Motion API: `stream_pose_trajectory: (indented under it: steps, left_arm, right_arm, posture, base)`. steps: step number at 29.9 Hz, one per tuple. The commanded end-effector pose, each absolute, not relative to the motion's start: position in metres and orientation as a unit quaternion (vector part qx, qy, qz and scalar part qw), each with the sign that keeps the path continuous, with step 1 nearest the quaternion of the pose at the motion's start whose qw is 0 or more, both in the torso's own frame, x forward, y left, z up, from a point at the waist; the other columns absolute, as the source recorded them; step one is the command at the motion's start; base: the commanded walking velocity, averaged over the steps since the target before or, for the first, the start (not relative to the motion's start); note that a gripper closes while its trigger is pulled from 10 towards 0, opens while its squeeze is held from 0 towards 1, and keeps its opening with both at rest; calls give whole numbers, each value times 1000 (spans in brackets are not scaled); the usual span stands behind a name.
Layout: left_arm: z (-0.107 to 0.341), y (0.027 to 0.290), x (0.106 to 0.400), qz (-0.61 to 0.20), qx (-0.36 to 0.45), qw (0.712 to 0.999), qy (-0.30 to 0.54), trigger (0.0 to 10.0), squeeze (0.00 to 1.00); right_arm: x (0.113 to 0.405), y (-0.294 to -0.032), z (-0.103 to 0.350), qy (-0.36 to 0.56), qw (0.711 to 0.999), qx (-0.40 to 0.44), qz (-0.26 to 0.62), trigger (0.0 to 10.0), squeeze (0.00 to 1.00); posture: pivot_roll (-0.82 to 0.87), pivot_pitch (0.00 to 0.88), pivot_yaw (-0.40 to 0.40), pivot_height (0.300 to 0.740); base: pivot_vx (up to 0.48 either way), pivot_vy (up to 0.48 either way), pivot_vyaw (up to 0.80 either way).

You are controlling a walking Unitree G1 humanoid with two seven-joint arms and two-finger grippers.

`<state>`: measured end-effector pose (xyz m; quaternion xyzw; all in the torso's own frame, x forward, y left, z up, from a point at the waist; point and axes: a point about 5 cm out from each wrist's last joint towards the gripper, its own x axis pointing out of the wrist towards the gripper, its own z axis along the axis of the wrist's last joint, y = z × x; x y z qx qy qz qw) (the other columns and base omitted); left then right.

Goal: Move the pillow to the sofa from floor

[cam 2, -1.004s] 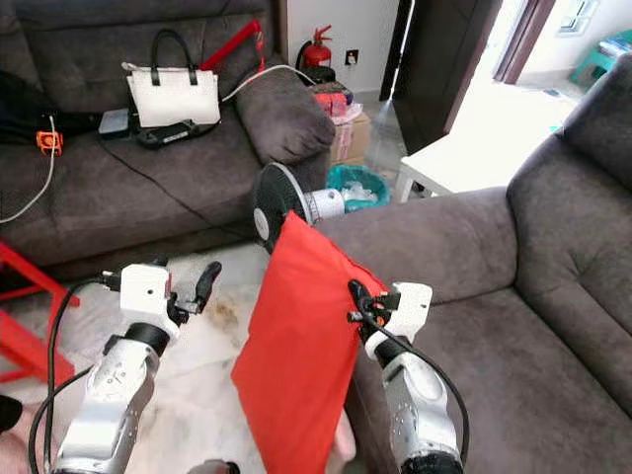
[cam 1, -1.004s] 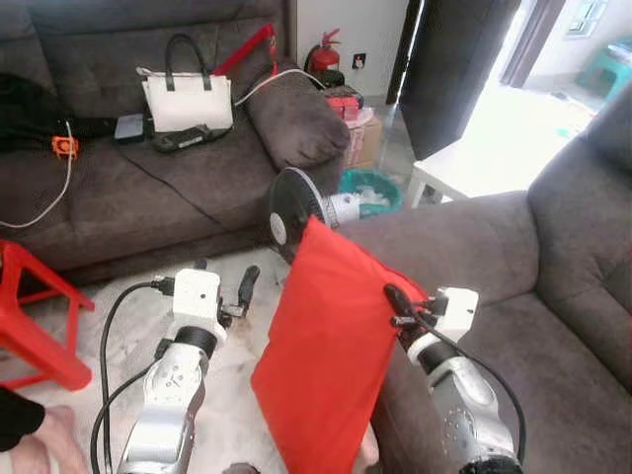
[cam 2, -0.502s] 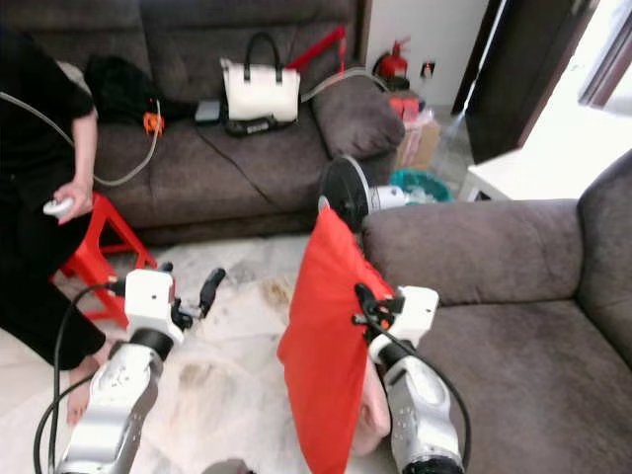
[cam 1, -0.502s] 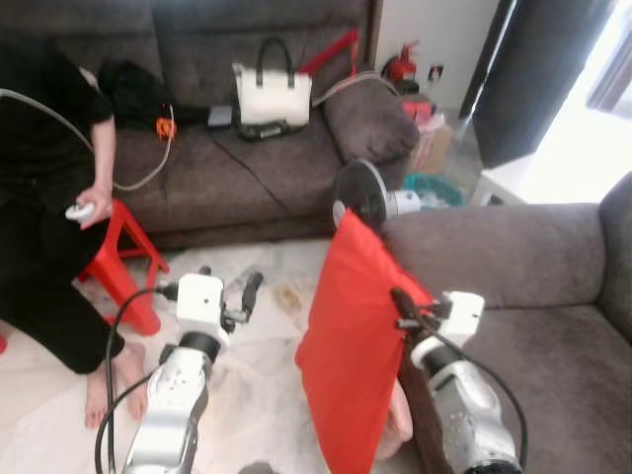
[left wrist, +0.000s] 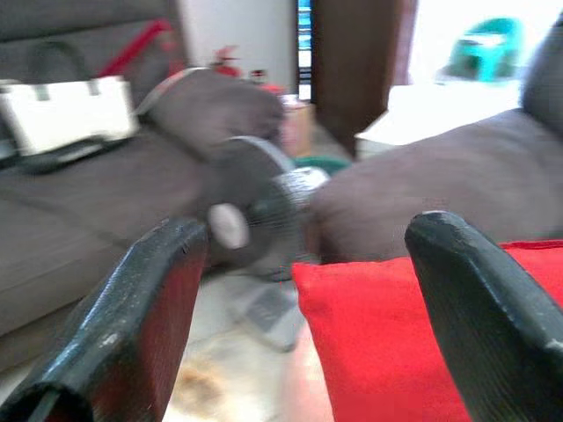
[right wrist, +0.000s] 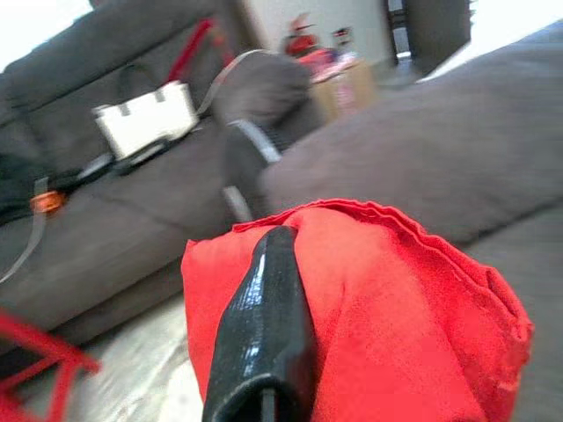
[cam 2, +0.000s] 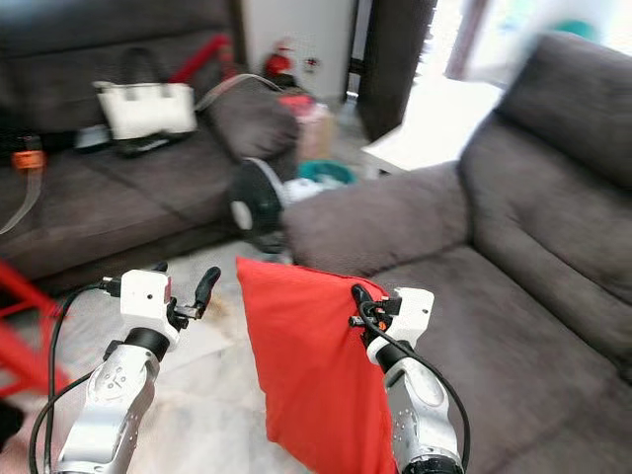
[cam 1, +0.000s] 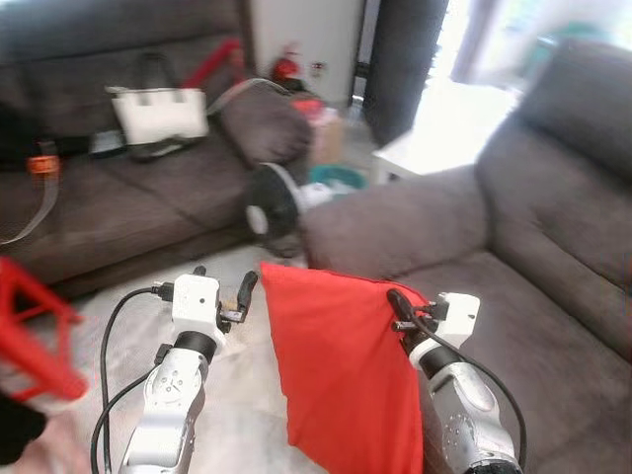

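Observation:
A red pillow (cam 1: 341, 370) hangs off the floor in front of me, held by its upper corner. My right gripper (cam 1: 397, 301) is shut on that corner, and one black finger (right wrist: 264, 325) lies pressed over the red fabric (right wrist: 396, 325). My left gripper (cam 1: 242, 291) is raised to the left of the pillow, open and holding nothing. Its two fingers (left wrist: 132, 325) stand wide apart with the pillow's edge (left wrist: 387, 352) beyond them. A grey sofa (cam 1: 513, 247) lies ahead and to the right, its armrest (cam 1: 395, 222) just past the pillow.
A small black fan (cam 1: 272, 202) stands on the floor by the sofa armrest. A second grey sofa (cam 1: 109, 197) at the left carries a white handbag (cam 1: 158, 114) and cables. A red stool (cam 1: 30, 326) is at the far left. A white low table (cam 1: 425, 148) stands near the doorway.
The view has swung right and blurred, so the right sofa now fills more of it. The person has mostly gone out of view. The pillow stays in my right gripper, hanging broader.

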<state>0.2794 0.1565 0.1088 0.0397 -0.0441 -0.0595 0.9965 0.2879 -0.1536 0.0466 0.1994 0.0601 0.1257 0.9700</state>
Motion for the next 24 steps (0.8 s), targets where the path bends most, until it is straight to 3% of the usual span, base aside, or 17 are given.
stream_pose_trajectory:
  steps: [1, 24]
  left_arm:
    - [109, 158, 280, -57, 44, 996, -44, 10000, 0]
    - [109, 162, 280, -50, 71, 995, -39, 10000, 0]
  right_arm:
    - [299, -155, 70, 1, 973, 191, 130, 10000, 0]
    - [301, -162, 68, 6, 976, 188, 108, 10000, 0]
  posture:
    - [138, 22, -49, 740]
    - [149, 32, -48, 740]
  base:
    - [0, 0, -800]
    - [0, -40, -800]
